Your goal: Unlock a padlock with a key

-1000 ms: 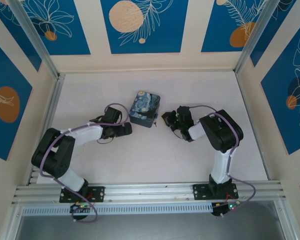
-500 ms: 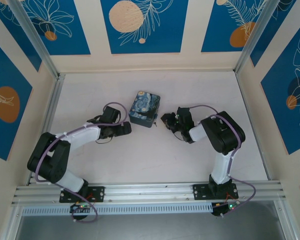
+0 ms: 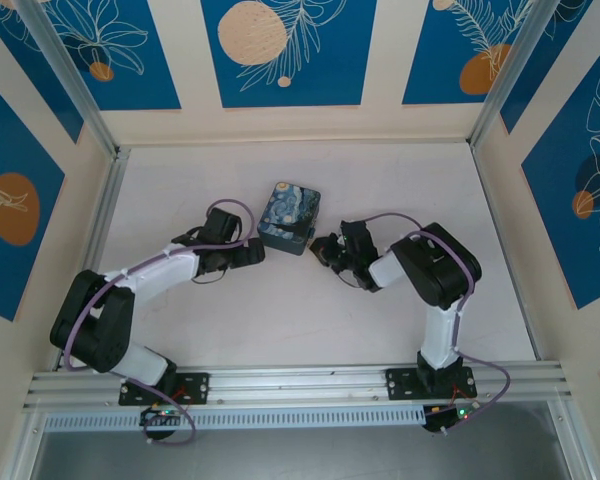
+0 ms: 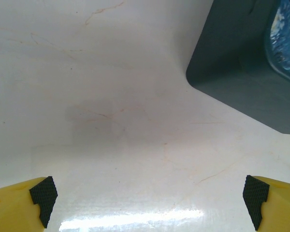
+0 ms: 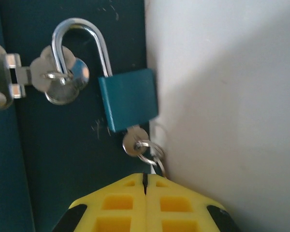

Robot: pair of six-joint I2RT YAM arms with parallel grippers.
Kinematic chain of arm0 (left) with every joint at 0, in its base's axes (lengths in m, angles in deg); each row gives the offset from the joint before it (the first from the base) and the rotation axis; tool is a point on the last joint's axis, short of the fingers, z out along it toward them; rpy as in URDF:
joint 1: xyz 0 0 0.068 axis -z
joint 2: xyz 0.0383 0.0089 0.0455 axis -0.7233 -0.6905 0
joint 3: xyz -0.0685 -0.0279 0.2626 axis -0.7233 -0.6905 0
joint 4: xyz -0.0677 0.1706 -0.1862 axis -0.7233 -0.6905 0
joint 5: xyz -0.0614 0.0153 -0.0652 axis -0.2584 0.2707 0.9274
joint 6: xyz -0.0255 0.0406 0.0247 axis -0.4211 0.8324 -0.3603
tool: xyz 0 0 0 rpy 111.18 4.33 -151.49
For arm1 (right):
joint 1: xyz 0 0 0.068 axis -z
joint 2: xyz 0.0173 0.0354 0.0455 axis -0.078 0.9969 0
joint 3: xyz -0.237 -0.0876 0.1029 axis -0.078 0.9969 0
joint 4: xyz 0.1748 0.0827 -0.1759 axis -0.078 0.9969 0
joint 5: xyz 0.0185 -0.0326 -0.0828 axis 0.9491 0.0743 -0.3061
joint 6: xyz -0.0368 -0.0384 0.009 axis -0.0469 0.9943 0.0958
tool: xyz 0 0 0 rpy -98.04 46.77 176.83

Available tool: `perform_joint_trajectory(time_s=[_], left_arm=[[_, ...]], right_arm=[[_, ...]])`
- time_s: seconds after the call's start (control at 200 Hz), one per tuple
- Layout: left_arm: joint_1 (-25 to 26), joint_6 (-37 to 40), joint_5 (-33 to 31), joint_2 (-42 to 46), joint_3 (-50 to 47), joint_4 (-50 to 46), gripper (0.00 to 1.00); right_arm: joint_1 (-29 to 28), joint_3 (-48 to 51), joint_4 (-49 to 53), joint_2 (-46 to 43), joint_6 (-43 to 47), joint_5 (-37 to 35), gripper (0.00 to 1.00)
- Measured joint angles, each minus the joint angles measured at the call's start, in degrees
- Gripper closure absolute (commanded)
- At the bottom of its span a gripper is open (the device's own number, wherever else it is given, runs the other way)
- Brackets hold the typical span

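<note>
My right gripper (image 5: 145, 188), pressed together, sits under the key (image 5: 134, 143) in the padlock (image 5: 128, 104), ready to twist it; my left gripper (image 4: 147, 195) is spread beside the box (image 4: 232, 72).

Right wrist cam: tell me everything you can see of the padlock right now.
The padlock is small: a teal rectangular body and a shiny silver metal shackle. It rests tilted against the dark side of the box, shackle looped through the silvery hasp. One leg enters the body; the other ends by the hasp, so locked or not is unclear. The key sits in its bottom, ring trailing toward the right gripper, whose closed fingertips stop short of the body.
</note>
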Motion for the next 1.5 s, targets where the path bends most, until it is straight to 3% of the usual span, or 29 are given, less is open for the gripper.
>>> perform_joint_trajectory(time_s=[0.15,0.46,0.56,0.66,0.71,0.78,0.935,1.04,1.34,1.5], left_arm=[[0.11,0.00,0.00,0.00,0.22,-0.50,0.00],[0.31,-0.02,-0.02,0.00,0.22,-1.01,0.00],[0.33,-0.02,-0.02,0.00,0.22,-1.01,0.01],[0.33,0.00,0.00,0.00,0.22,-0.96,0.00],[0.35,0.00,0.00,0.00,0.22,-0.94,0.00],[0.37,0.00,0.00,0.00,0.22,-0.87,0.00],[0.44,0.02,-0.04,0.17,0.22,-1.09,0.00],[0.44,0.02,-0.07,0.37,0.55,-1.60,0.00],[0.44,0.02,-0.35,2.58,2.05,-2.69,0.00],[0.44,0.02,-1.27,4.70,2.05,-3.69,0.00]], right_arm=[[1.53,-4.59,1.31,2.38,-0.39,-0.17,1.00],[11.26,-6.05,2.73,-0.04,0.17,-1.95,1.00],[11.15,-4.48,3.28,-3.74,1.14,-1.75,0.86],[11.02,-4.02,3.50,-5.38,2.62,-0.55,0.59],[10.75,-4.11,4.52,-5.44,3.43,0.15,0.56],[10.38,-4.37,6.45,-5.42,4.35,0.92,0.59],[7.72,-6.47,11.82,-5.42,6.56,1.86,0.81],[5.25,-9.68,14.34,-4.66,6.78,2.29,0.85],[-1.27,-32.37,20.02,8.15,6.75,6.88,0.84],[-3.15,-32.00,19.78,6.99,7.02,8.35,0.79]])
